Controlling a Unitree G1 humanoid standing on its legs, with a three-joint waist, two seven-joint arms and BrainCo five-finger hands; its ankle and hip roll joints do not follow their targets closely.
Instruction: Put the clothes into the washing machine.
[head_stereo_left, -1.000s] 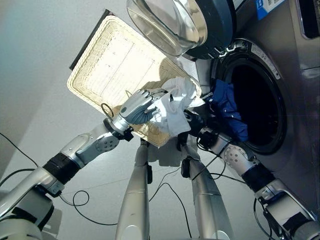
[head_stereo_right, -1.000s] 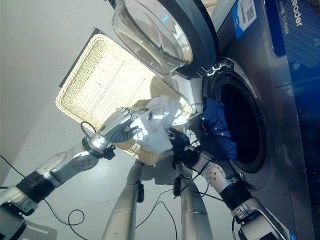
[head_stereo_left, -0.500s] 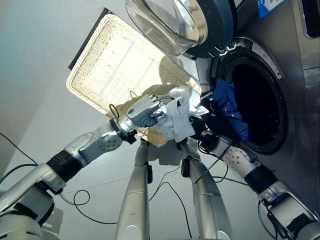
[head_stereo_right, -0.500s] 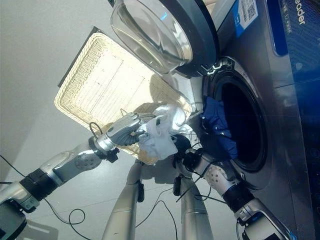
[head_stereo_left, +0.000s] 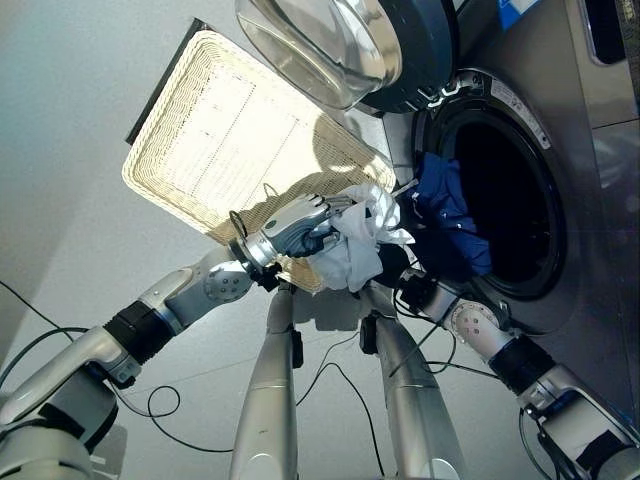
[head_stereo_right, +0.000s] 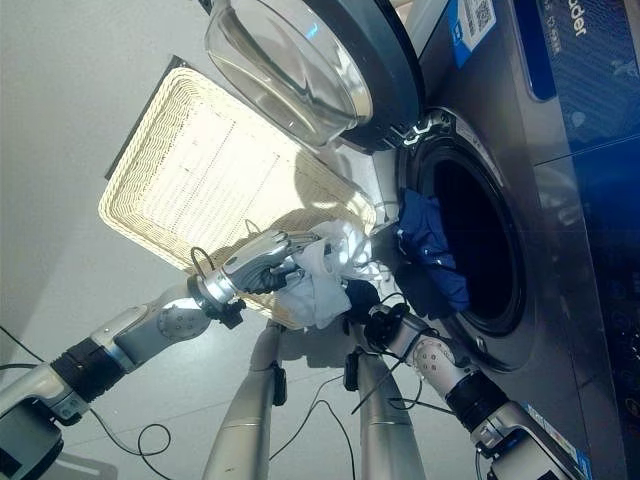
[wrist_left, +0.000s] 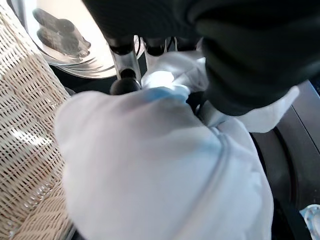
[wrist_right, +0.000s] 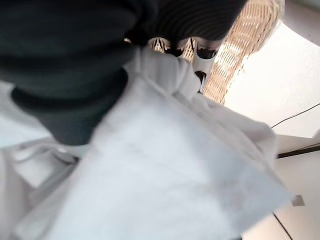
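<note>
The left hand (head_stereo_left: 295, 226) has its fingers curled round a crumpled white garment (head_stereo_left: 352, 248), the right hand (head_stereo_left: 392, 266) is buried beneath it, grip untellable, and I judge the carry next needs a swing into the round dark washer drum (head_stereo_left: 510, 205).

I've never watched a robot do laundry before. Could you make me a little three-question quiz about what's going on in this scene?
1. True or false: the washing machine's door is shut.
2. What colour is the garment hanging over the drum's rim? A white, B blue, C red.
3. Fill in: both hands carry a white cloth over the near edge of the wicker ____.

Key
1. False: the door stands open.
2. B.
3. Basket. The left hand grips the cloth from the basket side; the right hand is under it beside the drum.
</note>
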